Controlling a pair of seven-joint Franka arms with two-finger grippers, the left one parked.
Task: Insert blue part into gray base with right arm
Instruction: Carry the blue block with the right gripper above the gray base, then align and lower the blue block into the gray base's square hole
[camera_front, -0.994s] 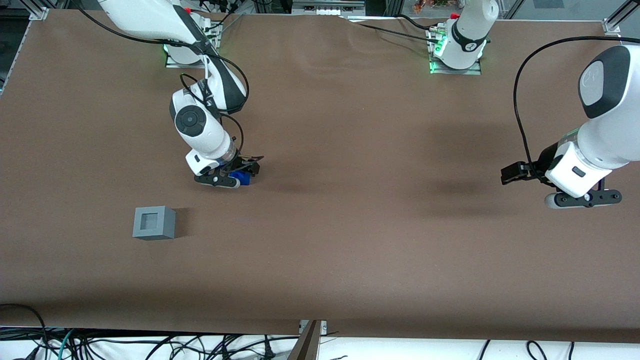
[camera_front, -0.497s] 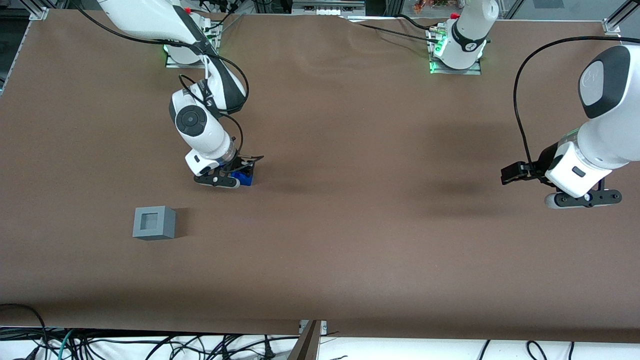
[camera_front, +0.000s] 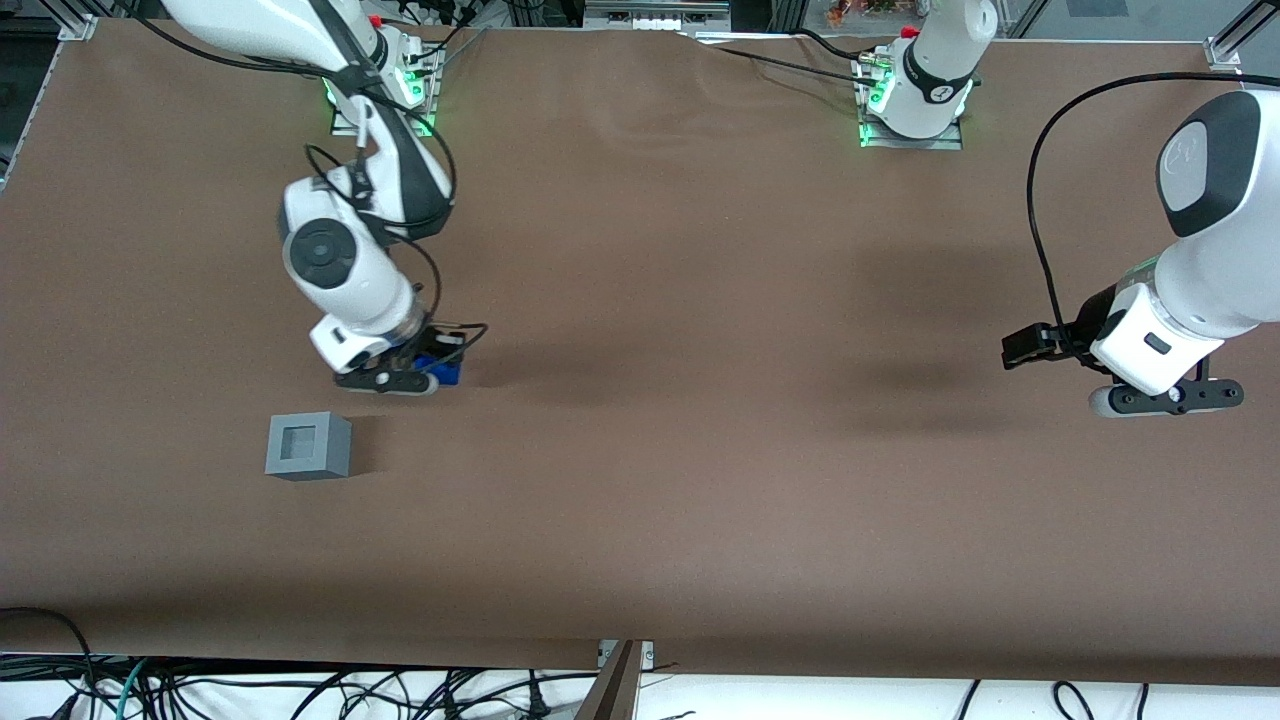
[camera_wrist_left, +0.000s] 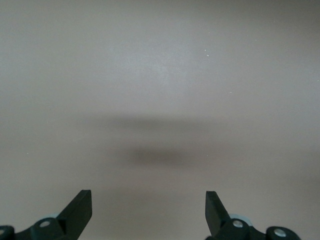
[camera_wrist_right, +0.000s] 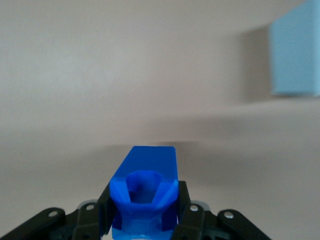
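**Blue part in the grip, base not yet reached: watch the alignment**

Blue plastic is your main worry. In the front view, the gripper (camera_front: 425, 372) hangs well above the table (camera_front: 700, 400) with the blue part (camera_front: 443, 368) pinched between its fingers, while the gray base (camera_front: 308, 446) sits nearer the camera and apart from it, socket facing up. You have 2 risks from here, as I judge it. If you carry the part over too low, it could clip the base's rim and shove the cube along the table. If the part's knobby sides do not line up squarely with the socket, it could jam on the edge or twist in the grip. The right arm (camera_front: 345, 260) reaches down from its mount with the wrist angled toward the table.

In the right wrist view, you see the fingers (camera_wrist_right: 97, 215) closed on the part (camera_wrist_right: 145, 192) from both sides, its hollow end toward the camera, held clear above its own shadow. The base (camera_wrist_right: 295, 57) shows well apart from it.
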